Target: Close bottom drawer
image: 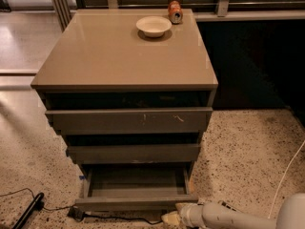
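Bottom drawer (136, 203): lowest of three in the desk (109, 56), pulled out toward the camera; long axis left to right, plain front facing the viewer.
Arm (228, 217): low over the floor, reaching leftward from lower right.
Jaws: at the drawer front's right end; open.
Writing: orange can's (175, 12) label unreadable.

End effector (171, 218) beside open bottom drawer (136, 203)
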